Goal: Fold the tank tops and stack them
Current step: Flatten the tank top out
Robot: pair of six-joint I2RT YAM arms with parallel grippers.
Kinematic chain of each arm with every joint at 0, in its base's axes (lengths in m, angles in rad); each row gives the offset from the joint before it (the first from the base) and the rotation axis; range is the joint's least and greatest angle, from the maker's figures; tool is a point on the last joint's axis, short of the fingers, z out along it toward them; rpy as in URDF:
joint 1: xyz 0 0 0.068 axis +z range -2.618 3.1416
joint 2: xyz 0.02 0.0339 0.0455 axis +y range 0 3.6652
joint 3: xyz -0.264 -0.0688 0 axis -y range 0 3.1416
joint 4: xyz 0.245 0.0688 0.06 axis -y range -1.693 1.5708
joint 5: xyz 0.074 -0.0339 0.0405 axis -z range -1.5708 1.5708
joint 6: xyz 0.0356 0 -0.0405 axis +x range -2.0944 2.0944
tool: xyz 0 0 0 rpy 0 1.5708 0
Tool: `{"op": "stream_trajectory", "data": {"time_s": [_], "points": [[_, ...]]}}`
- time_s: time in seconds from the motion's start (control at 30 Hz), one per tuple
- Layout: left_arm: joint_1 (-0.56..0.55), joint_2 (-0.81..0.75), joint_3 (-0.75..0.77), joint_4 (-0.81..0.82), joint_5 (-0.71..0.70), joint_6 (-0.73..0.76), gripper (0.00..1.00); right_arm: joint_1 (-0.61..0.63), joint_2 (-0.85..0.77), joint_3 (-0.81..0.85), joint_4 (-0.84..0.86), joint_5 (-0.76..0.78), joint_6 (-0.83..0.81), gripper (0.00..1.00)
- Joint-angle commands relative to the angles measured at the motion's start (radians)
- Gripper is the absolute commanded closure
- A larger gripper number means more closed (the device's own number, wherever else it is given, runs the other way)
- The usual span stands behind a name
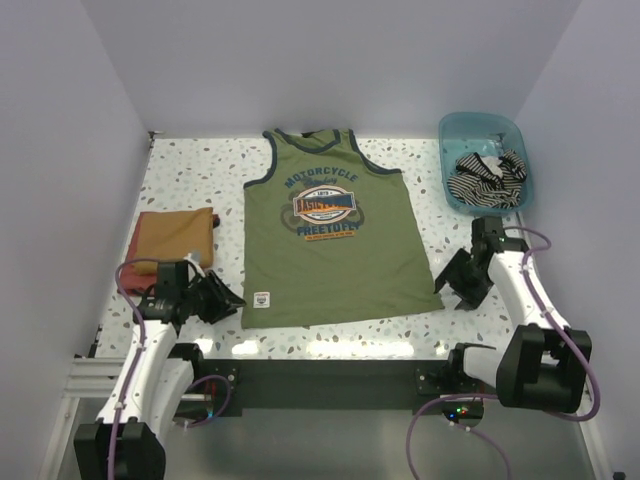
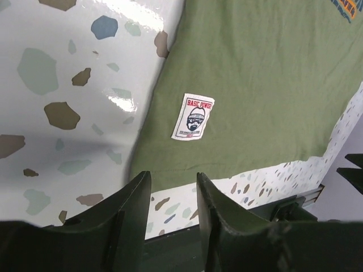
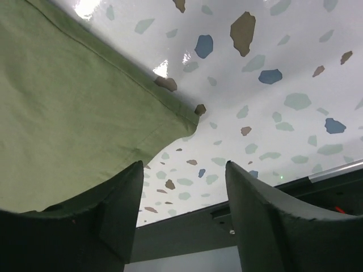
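Across the white table (image 1: 200,170), a glossy terrazzo top flecked with blue, brown and grey-green chips, the olive-green tank top (image 1: 330,260) lay spread flat and face up in the middle, with its navy-trimmed neck toward the far wall and its hem toward the arms. Only the top view took in the whole layout. A translucent blue plastic bin (image 1: 455,135) with rounded corners stood at the far right corner, and the black-and-white striped tank top (image 1: 487,180) was heaped in it, crumpled. A folded rust-orange cloth (image 1: 175,235) lay squared off near the left edge, well apart from the green shirt. That view also placed the left hand (image 1: 215,298) just beside the near left corner of the hem and the right hand (image 1: 462,280) just beside the near right corner. The wrist views gave the finer detail. The left one showed soft matte knit, a stitched hem and a small white rectangular label (image 2: 193,116) printed with a bearded face, and its dark fingers (image 2: 133,215) stood a narrow way apart with nothing between them. The right one showed the hem corner slightly curled on the shiny surface, and its fingers (image 3: 258,215) stood wider apart, also gripping nothing.
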Motion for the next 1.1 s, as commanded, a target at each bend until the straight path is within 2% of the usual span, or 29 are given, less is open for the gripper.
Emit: {"op": "stream_trajectory", "data": {"time_s": [0.0, 0.17, 0.23, 0.27, 0.3, 0.33, 0.43, 0.47, 0.5, 0.57, 0.67, 0.73, 0.8, 0.9, 1.07], "points": [[-0.013, 0.002, 0.076, -0.031, 0.007, 0.038, 0.57, -0.005, -0.008, 0.086, -0.051, 0.046, -0.018, 0.36], [-0.016, 0.077, 0.145, 0.064, -0.004, 0.049, 0.57, 0.014, -0.059, 0.131, 0.017, -0.011, -0.04, 0.35], [-0.017, 0.144, 0.204, 0.129, -0.001, 0.058, 0.57, 0.108, -0.083, 0.134, 0.041, 0.026, 0.004, 0.35], [-0.017, 0.173, 0.228, 0.147, -0.005, 0.067, 0.57, 0.246, -0.083, 0.148, 0.05, 0.088, 0.03, 0.35], [-0.016, 0.204, 0.286, 0.161, -0.018, 0.075, 0.58, 0.313, -0.077, 0.152, 0.058, 0.115, 0.061, 0.36], [-0.017, 0.265, 0.353, 0.176, -0.039, 0.078, 0.58, 0.438, -0.073, 0.163, 0.088, 0.15, 0.121, 0.36], [-0.016, 0.375, 0.435, 0.256, -0.091, 0.055, 0.59, 0.621, -0.033, 0.184, 0.152, 0.199, 0.237, 0.42], [-0.017, 0.408, 0.469, 0.262, -0.117, 0.043, 0.6, 0.747, -0.016, 0.197, 0.197, 0.222, 0.262, 0.44], [-0.016, 0.438, 0.528, 0.278, -0.136, 0.037, 0.6, 0.812, 0.01, 0.213, 0.215, 0.247, 0.282, 0.47], [-0.016, 0.527, 0.61, 0.259, -0.188, 0.035, 0.63, 0.977, 0.119, 0.292, 0.246, 0.305, 0.322, 0.5], [-0.008, 0.603, 0.754, 0.258, -0.237, 0.031, 0.64, 1.152, 0.297, 0.446, 0.26, 0.37, 0.336, 0.5], [0.003, 0.656, 0.883, 0.215, -0.263, 0.034, 0.64, 1.212, 0.431, 0.569, 0.263, 0.374, 0.333, 0.53], [0.026, 0.692, 1.016, 0.197, -0.231, 0.049, 0.63, 1.281, 0.516, 0.647, 0.268, 0.37, 0.325, 0.56], [0.067, 0.745, 1.16, 0.143, -0.217, 0.06, 0.64, 1.352, 0.667, 0.796, 0.269, 0.356, 0.302, 0.57], [0.133, 0.782, 1.271, 0.13, -0.159, 0.046, 0.64, 1.433, 0.892, 1.078, 0.177, 0.348, 0.265, 0.58]]}}
